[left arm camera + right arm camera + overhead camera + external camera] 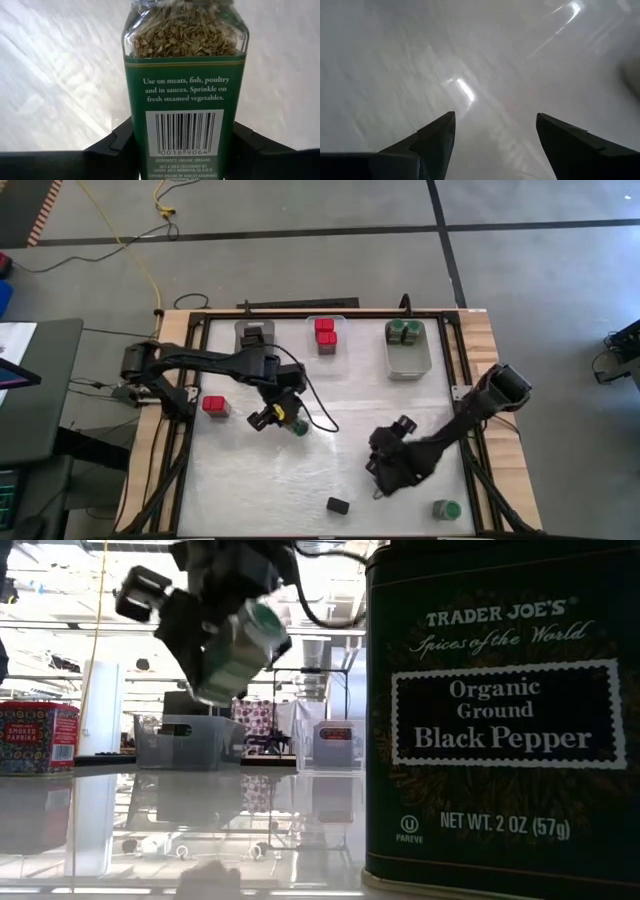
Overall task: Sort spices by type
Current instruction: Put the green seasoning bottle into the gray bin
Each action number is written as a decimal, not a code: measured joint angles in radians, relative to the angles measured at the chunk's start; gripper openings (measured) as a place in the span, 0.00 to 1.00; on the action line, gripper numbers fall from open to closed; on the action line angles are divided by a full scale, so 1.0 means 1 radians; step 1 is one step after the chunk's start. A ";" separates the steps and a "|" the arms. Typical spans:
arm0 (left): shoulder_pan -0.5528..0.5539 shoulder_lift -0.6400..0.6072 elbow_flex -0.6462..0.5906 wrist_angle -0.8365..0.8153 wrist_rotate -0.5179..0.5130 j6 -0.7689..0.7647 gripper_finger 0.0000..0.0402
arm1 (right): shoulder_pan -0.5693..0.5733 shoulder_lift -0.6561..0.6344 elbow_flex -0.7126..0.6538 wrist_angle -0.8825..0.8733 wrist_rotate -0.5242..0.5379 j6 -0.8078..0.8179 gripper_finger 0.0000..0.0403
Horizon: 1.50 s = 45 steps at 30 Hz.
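Held jar: green-lidded oregano jar (185, 85) clamped btwn left gripper (283, 418) fingers, lifted off table, tilted in low view (238, 648); just left of table ctr, approx 9 o'clock from ctr in high view.
Left gripper jaws: clenched on jar, one dark finger (112, 147) each side of label.
Right gripper (385, 472): approx 4 o'clock from ctr, jaws spread, nothing btwn them, bare table (480, 60) under.
Loose red box (214, 406): on table at 9 o'clock, near left edge, well left of held jar.
Loose black box (338, 505): at 6 o'clock near front edge; close-up in low view reads black pepper (500, 710).
Loose green jar (446, 509): 5 o'clock corner, upright.
Left bin (255, 335): 11 o'clock, far edge, a black box inside.
Mid bin (326, 332): 12 o'clock, red boxes inside.
Right bin (408, 352): 1 o'clock, two green-lidded jars at far end.
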 joint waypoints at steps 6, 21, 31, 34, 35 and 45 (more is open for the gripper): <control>-0.034 -0.153 -0.132 0.162 0.043 -0.099 0.47 | 0.162 0.000 0.018 -0.117 0.112 0.234 0.76; -0.033 -0.237 -0.414 0.768 0.145 -0.190 0.47 | 0.154 -0.097 -0.006 -0.074 0.330 0.088 0.76; -0.036 -0.217 -0.414 0.763 0.144 -0.093 0.47 | -0.064 -0.324 -0.006 0.646 -0.111 -1.035 0.76; -0.027 -0.219 -0.413 0.770 0.144 -0.083 0.47 | -0.098 -0.340 -0.005 0.747 -0.150 -1.273 0.76; -0.022 -0.219 -0.413 0.769 0.144 -0.084 0.47 | -0.106 -0.341 -0.005 0.765 -0.153 -1.359 0.76; 0.085 -0.219 -0.413 0.785 0.142 -0.167 0.47 | -0.170 -0.223 0.122 0.713 -0.193 -1.694 0.76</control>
